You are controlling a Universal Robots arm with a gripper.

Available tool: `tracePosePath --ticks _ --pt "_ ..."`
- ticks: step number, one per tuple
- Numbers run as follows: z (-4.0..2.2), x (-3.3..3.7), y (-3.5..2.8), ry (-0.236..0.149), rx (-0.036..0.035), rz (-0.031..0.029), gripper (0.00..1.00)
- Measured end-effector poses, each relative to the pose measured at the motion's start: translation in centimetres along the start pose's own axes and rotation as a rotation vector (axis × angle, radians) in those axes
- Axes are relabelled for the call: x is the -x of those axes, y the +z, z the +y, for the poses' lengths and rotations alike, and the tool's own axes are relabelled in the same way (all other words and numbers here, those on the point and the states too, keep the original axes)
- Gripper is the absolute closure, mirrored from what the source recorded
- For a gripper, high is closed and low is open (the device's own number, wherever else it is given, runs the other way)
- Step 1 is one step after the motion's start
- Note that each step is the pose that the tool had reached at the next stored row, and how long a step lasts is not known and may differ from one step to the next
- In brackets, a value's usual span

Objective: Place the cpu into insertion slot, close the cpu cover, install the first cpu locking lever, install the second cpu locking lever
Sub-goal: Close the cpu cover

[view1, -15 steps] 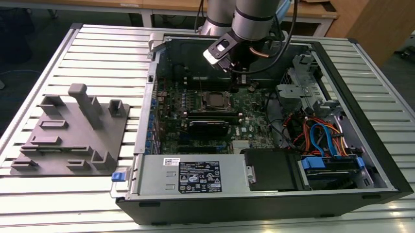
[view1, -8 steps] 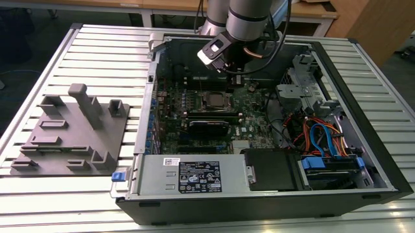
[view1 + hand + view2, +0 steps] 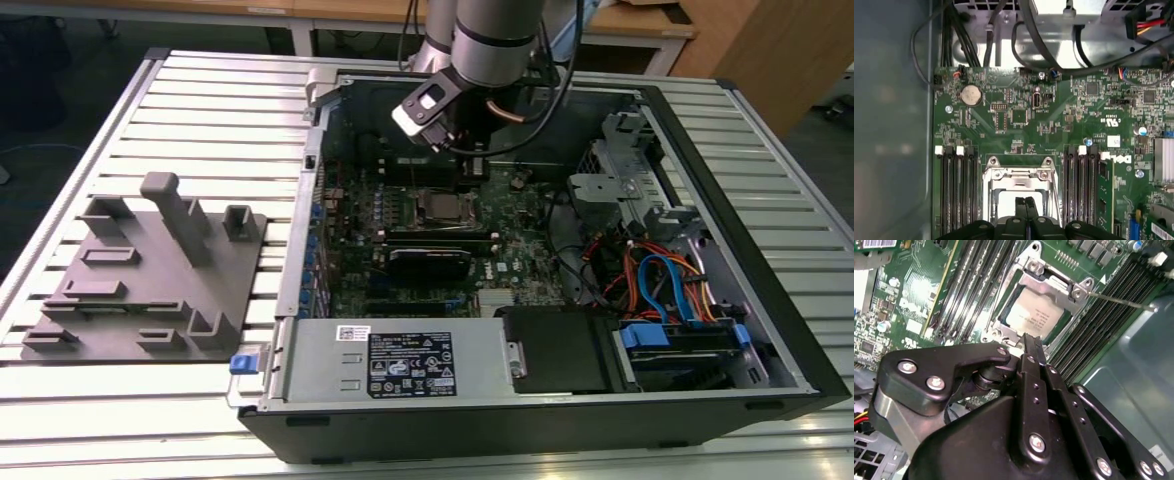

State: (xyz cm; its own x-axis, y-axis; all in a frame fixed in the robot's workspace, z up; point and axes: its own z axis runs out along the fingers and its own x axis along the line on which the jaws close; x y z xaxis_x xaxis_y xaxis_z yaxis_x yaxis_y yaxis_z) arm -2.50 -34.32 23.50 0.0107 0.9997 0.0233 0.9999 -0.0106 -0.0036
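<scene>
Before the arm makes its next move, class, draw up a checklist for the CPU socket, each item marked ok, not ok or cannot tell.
1. cpu lies in the insertion slot: ok.
2. cpu cover down over the cpu's edges: ok.
3. Wire locking lever latched: not ok, it juts out over the memory slots.
4. Second lever latched: cannot tell.
5. gripper shut, tips at the cover's edge: ok.
6. Cables away from the socket: ok.

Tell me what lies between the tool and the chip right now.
Only the rim of the metal cover, in the second wrist view: the shut tool sits at that rim, with the chip just beyond in the cut-out.
</scene>
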Motion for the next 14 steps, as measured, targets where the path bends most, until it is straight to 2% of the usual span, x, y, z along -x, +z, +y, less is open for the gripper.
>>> tracePosePath --ticks 8,14 --pt "-1.17 0.42 0.77 -0.019 -0.0004 0.0 0.9" --pt "-2.56 0.48 1.36 -0.031 -0.0007 0.0001 0.9"
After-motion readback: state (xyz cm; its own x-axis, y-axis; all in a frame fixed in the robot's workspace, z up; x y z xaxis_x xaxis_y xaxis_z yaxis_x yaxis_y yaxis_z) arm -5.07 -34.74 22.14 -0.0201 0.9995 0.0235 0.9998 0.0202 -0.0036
